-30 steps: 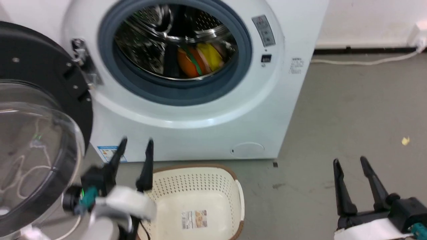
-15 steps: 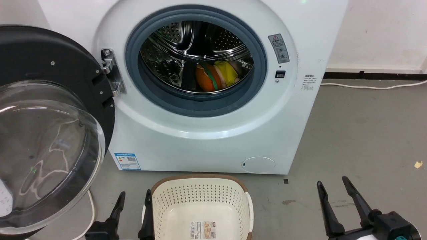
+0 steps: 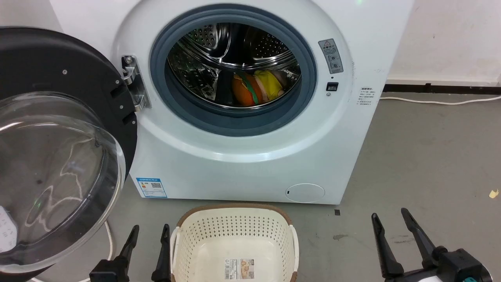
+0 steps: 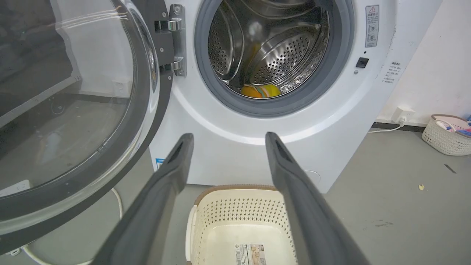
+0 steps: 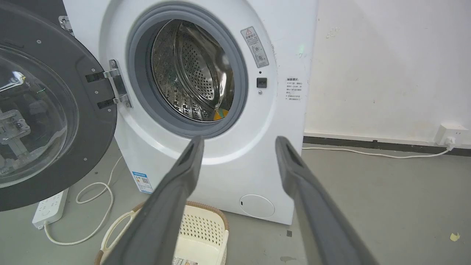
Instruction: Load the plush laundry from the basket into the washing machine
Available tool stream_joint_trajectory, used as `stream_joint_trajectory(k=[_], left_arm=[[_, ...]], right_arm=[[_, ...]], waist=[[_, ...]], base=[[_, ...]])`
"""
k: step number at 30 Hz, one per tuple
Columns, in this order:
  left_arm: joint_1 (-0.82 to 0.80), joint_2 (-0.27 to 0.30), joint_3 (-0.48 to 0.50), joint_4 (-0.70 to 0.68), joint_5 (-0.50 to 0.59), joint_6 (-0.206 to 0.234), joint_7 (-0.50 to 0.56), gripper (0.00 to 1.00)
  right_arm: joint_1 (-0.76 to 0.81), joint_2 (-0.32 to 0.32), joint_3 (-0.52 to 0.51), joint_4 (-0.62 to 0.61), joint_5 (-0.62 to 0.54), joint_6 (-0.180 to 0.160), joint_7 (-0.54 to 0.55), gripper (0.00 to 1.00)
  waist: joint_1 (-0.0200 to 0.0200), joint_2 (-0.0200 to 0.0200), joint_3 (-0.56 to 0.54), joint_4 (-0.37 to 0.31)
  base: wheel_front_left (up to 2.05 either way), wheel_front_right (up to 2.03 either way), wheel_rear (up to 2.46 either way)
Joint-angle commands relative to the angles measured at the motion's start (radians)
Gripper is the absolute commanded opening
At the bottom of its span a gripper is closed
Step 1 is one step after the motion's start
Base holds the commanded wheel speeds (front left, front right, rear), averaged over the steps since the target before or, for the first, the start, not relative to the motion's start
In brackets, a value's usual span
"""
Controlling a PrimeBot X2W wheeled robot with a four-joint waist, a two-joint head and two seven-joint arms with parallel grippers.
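The toy [image 3: 256, 88] lies inside the washer [image 3: 242, 164], and the basket [image 3: 235, 206] on the floor has nothing in it. The left end effector [image 3: 150, 228] has come back down beside the basket, open and empty. The right end effector [image 3: 389, 213] is open too. The job looks done.

Apparently plush laundry [image 4: 260, 91] in washing machine [image 4: 228, 151]
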Motion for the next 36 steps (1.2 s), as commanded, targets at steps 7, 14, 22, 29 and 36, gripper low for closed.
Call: stream_joint_trajectory(k=[7,14,22,29,36], left_arm=[[0.0,-0.025,0.024,0.012,0.033,-0.032,0.001,0.0],[-0.003,-0.03,0.026,0.007,0.042,-0.033,0.01,0.0],[-0.009,-0.036,0.034,-0.002,0.058,-0.034,0.027,0.0],[-0.013,-0.041,0.04,-0.01,0.073,-0.035,0.041,0.0],[-0.017,-0.046,0.046,-0.017,0.085,-0.035,0.053,0.0]], right_arm=[[0.0,0.0,-0.004,0.008,0.006,0.0,0.001,0.0],[-0.004,0.0,-0.005,0.006,0.002,0.0,0.01,0.0],[-0.011,0.0,-0.006,0.003,-0.006,0.0,0.027,0.0],[-0.016,0.0,-0.007,0.0,-0.012,0.0,0.041,0.0],[-0.021,0.0,-0.008,-0.002,-0.018,0.0,0.053,0.0]], waist=[[0.0,0.0,0.005,-0.002],[0.0,-0.0001,0.006,-0.003],[0.0,-0.0001,0.007,-0.004],[0.0,-0.0001,0.007,-0.005],[0.0,-0.0001,0.008,-0.006]], base=[[0.0,0.0,0.0],[0.0,0.0,0.0],[0.0,0.0,0.0],[0.0,0.0,0.0],[0.0,0.0,0.0]])
